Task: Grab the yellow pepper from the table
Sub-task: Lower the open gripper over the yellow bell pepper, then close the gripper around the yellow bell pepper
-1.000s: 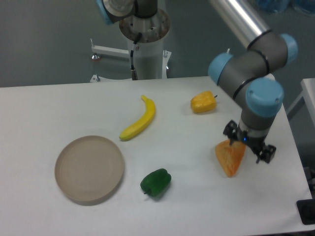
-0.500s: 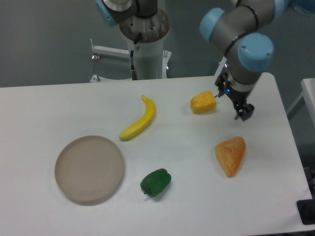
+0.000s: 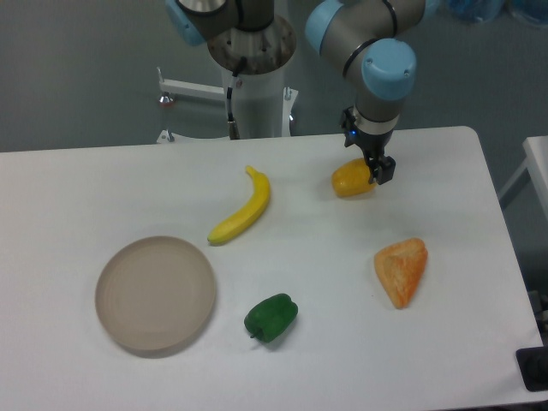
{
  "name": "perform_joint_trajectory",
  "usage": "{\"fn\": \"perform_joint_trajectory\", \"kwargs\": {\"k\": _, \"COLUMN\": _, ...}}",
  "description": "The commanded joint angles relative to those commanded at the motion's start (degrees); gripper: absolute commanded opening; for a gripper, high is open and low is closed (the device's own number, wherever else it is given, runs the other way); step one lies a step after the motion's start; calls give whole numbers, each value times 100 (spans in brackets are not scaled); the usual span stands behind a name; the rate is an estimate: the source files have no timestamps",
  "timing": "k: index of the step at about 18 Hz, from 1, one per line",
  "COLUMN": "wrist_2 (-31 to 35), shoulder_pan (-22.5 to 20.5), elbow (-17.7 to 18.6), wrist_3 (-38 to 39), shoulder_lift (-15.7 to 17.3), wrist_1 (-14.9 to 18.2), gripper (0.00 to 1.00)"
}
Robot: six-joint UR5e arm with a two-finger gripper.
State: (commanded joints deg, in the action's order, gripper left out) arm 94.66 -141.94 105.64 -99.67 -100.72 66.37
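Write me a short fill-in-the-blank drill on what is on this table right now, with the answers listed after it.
1. The gripper is over the right end of the ______ pepper.
2. The banana lies between the round plate and the ______ pepper.
3. The pepper nearest the plate on the table is the ______ pepper.
4. The orange wedge-shaped piece lies to the ______ of the green pepper in the picture.

Answers: yellow; yellow; green; right

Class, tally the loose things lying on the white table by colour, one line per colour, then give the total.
Yellow: 2, the yellow pepper and the banana
Green: 1, the green pepper
Orange: 1, the orange wedge
Beige: 1, the plate
Total: 5
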Motion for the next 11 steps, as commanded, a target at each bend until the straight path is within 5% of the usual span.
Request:
{"fn": "perform_joint_trajectory", "kwargs": {"k": 4, "wrist_2": 0, "shoulder_pan": 17, "elbow": 246, "wrist_3": -17, "shoulder_lift": -62, "wrist_1": -545, "gripper": 100}}
{"fn": "perform_joint_trajectory", "kwargs": {"k": 11, "wrist_2": 35, "shoulder_pan": 0, "elbow": 378, "wrist_3": -202, "shoulder_lift": -97, "wrist_1": -573, "gripper": 100}}
